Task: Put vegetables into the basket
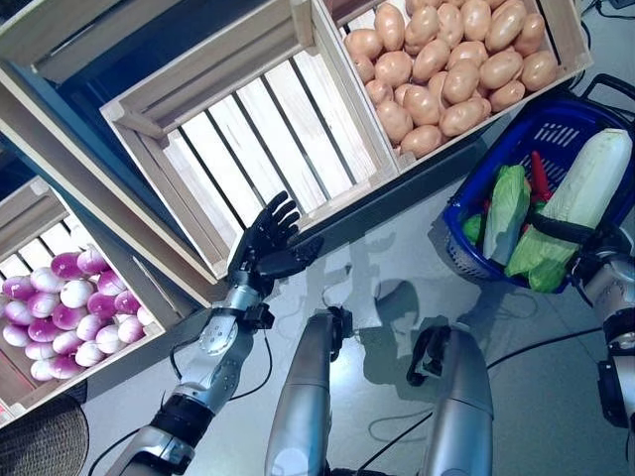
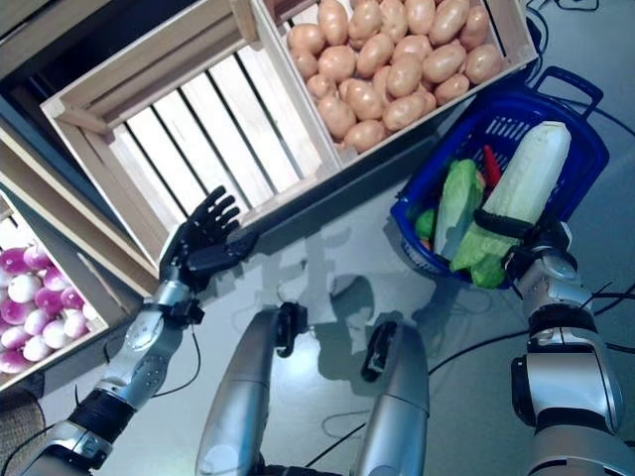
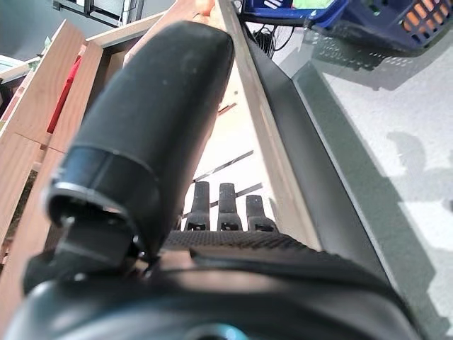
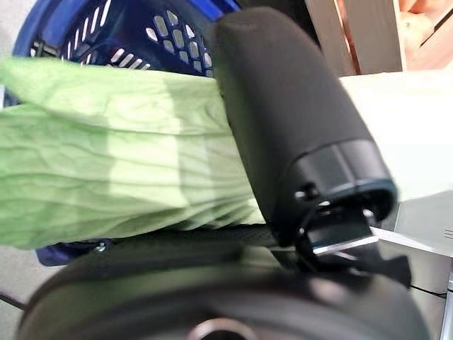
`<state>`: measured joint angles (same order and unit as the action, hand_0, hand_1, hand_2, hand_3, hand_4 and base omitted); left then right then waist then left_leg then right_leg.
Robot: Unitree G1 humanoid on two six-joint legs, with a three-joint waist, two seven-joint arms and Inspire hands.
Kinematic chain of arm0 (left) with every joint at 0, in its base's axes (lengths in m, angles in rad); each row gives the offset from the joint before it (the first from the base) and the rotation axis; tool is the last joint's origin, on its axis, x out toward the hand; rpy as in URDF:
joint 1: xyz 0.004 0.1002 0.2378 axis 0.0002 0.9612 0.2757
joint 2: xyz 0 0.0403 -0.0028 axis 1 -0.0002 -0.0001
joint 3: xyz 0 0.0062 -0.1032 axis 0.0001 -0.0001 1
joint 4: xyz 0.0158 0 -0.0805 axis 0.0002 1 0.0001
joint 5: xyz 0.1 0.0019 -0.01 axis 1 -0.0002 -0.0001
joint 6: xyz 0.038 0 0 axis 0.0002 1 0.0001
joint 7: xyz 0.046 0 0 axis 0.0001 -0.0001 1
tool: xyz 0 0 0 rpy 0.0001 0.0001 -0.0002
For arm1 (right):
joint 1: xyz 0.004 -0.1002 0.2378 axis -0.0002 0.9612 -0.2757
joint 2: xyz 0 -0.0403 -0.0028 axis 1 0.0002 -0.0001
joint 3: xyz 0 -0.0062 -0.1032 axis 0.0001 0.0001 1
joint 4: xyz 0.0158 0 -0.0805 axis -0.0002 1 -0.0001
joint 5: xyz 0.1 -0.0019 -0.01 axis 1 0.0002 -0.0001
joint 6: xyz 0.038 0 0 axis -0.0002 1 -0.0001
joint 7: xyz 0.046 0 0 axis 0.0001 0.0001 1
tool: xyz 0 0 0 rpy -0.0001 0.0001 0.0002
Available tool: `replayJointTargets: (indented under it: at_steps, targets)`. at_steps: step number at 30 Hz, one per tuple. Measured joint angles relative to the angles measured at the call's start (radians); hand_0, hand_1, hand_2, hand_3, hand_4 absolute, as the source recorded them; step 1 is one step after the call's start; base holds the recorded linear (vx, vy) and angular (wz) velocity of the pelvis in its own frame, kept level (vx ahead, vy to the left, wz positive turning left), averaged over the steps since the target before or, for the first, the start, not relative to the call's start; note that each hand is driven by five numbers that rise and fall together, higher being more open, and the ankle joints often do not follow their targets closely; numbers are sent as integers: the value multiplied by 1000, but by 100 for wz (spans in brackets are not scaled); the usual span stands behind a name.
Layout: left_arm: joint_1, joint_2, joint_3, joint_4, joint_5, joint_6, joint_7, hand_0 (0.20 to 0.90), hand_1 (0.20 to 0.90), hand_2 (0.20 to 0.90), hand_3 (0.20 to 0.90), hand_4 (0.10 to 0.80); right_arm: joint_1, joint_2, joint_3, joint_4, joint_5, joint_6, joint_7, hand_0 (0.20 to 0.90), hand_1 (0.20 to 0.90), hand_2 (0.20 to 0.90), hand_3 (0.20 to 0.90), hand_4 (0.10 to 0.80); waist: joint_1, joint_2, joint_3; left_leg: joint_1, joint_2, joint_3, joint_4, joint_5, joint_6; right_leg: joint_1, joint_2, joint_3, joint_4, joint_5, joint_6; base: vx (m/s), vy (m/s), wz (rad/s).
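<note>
My right hand (image 2: 536,250) is shut on a long white and pale green cabbage (image 1: 585,183), with the thumb (image 4: 297,120) curled over its leafy end (image 4: 106,163). The cabbage lies slanted over the near rim of the blue basket (image 1: 556,129), which stands on the floor at the right. In the basket lie a green leafy vegetable (image 1: 508,208) and a slim red one (image 1: 538,174). My left hand (image 1: 266,243) is open and empty, with straight fingers (image 3: 219,205) against the front edge of a wooden crate (image 1: 258,129).
The slanted wooden stand with its crates (image 1: 327,59) fills the far side and the left. The basket's handle (image 1: 610,84) lies down at its far side. Grey floor (image 1: 397,258) lies between the stand and me.
</note>
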<state>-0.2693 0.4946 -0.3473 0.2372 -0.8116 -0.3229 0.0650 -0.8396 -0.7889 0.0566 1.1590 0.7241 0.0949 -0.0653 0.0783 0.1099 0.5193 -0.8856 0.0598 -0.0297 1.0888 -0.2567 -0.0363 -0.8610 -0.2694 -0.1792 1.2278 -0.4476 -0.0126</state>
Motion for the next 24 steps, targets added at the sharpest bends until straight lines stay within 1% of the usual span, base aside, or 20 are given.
replayJointTargets:
  at_steps: [2,7,9,11,13,14,16,17,18,19,20,22,24]
  targets:
    - [0,0,0,1,-19,-1,-9,900,900,900,900,800,0,-1,0,0,0,0,0,900,900,900,900,800,3,-3,2,-1,11,-3,13,-7,4,0,10,-1,6,-1,-3,17,-16,-11]
    - [4,0,1,2,-19,-10,-33,900,900,900,900,800,11,-12,-2,5,0,0,2,900,900,900,900,800,0,-6,2,15,17,-8,17,-12,-2,23,13,-8,4,-3,-6,59,-21,-2]
    - [21,0,3,2,-19,-10,-36,900,900,900,900,800,25,-12,-2,5,0,0,6,900,900,900,900,800,0,-7,2,52,24,-14,3,-14,-7,66,19,-19,-17,-4,-7,46,0,-2]
    - [52,0,4,3,-19,-10,-43,900,900,900,900,800,50,-12,-2,4,0,0,14,900,900,900,900,800,2,-21,0,120,25,-12,-59,-9,-14,126,26,-22,-70,2,-1,46,9,-2]
    - [79,1,7,3,-19,-12,-48,900,900,900,900,800,60,-12,-2,4,0,0,17,900,900,900,900,800,4,-30,-4,169,25,-5,-107,-9,-15,169,34,-25,-117,13,2,62,13,-7]
    - [90,0,9,8,-19,-12,-50,900,900,900,900,800,62,-11,-3,3,-1,-1,17,900,900,900,900,800,7,-34,-6,204,31,-3,-143,2,-27,200,45,-26,-152,23,4,73,9,-20]
    - [106,1,12,10,-19,-12,-53,900,900,900,900,800,66,-10,-3,3,-1,-1,26,900,900,900,900,800,16,-43,-16,275,43,11,-232,23,-32,259,63,-30,-240,51,6,99,-3,-29]
    - [108,0,18,10,-19,-12,-56,900,900,900,900,800,67,-10,-4,2,-1,-2,30,900,900,900,900,800,21,-49,-23,305,45,12,-273,42,-48,282,71,-31,-276,63,8,77,-17,-20]
    - [105,0,24,10,-19,-11,-58,900,900,900,900,800,71,-11,-6,2,-1,-2,43,900,900,900,900,800,18,-53,-27,334,48,12,-311,50,-57,313,76,-41,-315,75,4,45,-15,-9]
    - [104,0,28,10,-19,-12,-61,900,900,900,900,800,75,-11,-7,2,-1,-2,49,900,900,900,900,800,18,-56,-30,348,49,12,-330,53,-60,328,79,-45,-332,83,10,61,-23,2]
    - [102,0,35,10,-18,-11,-64,900,900,900,900,800,85,-11,-9,2,-1,-2,60,900,900,900,900,800,20,-59,-33,383,53,12,-374,71,-70,363,87,-56,-377,98,11,90,-24,3]
    - [104,0,48,9,-17,-9,-64,900,900,900,900,800,99,-11,-13,2,-2,-1,77,900,900,900,900,800,23,-62,-41,485,58,24,-518,119,-68,456,101,-72,-508,142,19,93,-19,2]
    - [107,0,50,8,-13,-9,-64,900,900,900,900,800,109,-11,-14,-4,-2,-2,91,900,900,900,900,800,28,-61,-92,554,60,40,-656,170,-65,510,116,-83,-626,190,27,92,6,-5]
